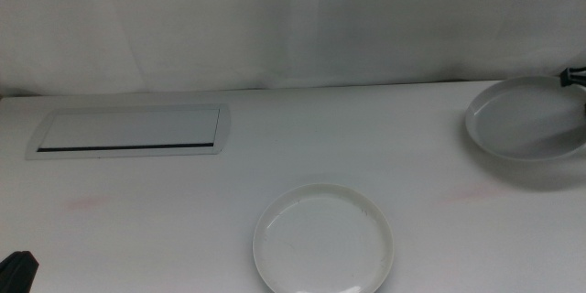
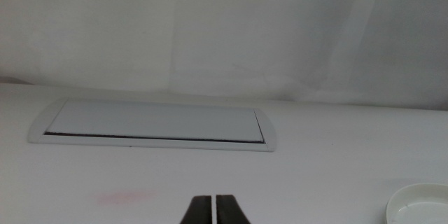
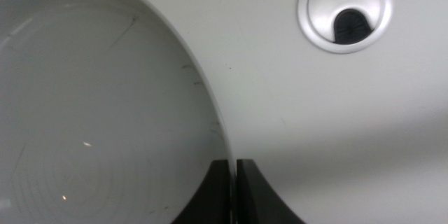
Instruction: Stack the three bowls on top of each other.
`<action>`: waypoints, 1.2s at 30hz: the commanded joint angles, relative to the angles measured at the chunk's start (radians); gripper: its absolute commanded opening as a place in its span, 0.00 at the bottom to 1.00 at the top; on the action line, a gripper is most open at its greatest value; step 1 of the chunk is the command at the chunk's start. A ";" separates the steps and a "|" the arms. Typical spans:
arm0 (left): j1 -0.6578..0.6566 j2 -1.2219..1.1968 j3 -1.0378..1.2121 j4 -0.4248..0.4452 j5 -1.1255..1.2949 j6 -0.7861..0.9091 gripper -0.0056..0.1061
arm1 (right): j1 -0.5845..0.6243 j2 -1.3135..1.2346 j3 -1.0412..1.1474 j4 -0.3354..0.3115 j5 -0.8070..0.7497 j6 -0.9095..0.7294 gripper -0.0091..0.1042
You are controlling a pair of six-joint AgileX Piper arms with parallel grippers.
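The middle view looks forward and down over the table [image 1: 183, 229]. The left wrist view sits low, facing the far wall, sharing the white panel [image 2: 154, 124]. The right wrist view hangs close above the grey bowl [image 3: 98, 112].

Soft, even, bright light washes out the white tabletop [image 1: 366, 137]; faint shadows only, and all views are slightly blurry.

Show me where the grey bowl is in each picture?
Middle view: the light grey round bowl is at the far right edge, held tilted by the right hand.
Left wrist view: not in it.
Right wrist view: it fills the left side, its rim in the hand.
Shared landmark: the white tabletop.
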 commanded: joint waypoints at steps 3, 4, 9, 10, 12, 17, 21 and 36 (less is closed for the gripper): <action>0.004 -0.008 0.007 -0.004 -0.012 0.002 0.02 | -0.008 -0.098 0.005 0.016 0.044 -0.030 0.06; 0.004 -0.008 0.007 -0.004 -0.012 0.002 0.02 | -0.008 -0.115 0.005 0.029 0.051 -0.034 0.06; 0.004 -0.008 0.007 -0.004 -0.012 0.006 0.02 | -0.008 -0.225 0.005 0.096 0.105 -0.063 0.06; 0.004 -0.008 0.007 -0.004 -0.012 0.006 0.02 | -0.008 -0.242 0.005 0.106 0.117 -0.065 0.06; 0.004 -0.008 0.007 -0.004 -0.012 0.006 0.02 | -0.006 -0.283 0.005 0.129 0.148 -0.068 0.06; 0.004 -0.008 0.007 -0.004 -0.012 0.006 0.02 | 0.009 -0.369 0.009 0.225 0.209 -0.102 0.06; 0.004 -0.008 0.007 -0.004 -0.012 0.006 0.02 | 0.078 -0.459 0.088 0.225 0.208 -0.102 0.06; 0.004 -0.008 0.007 -0.004 -0.012 0.006 0.02 | 0.517 -0.590 0.483 0.253 -0.061 0.000 0.06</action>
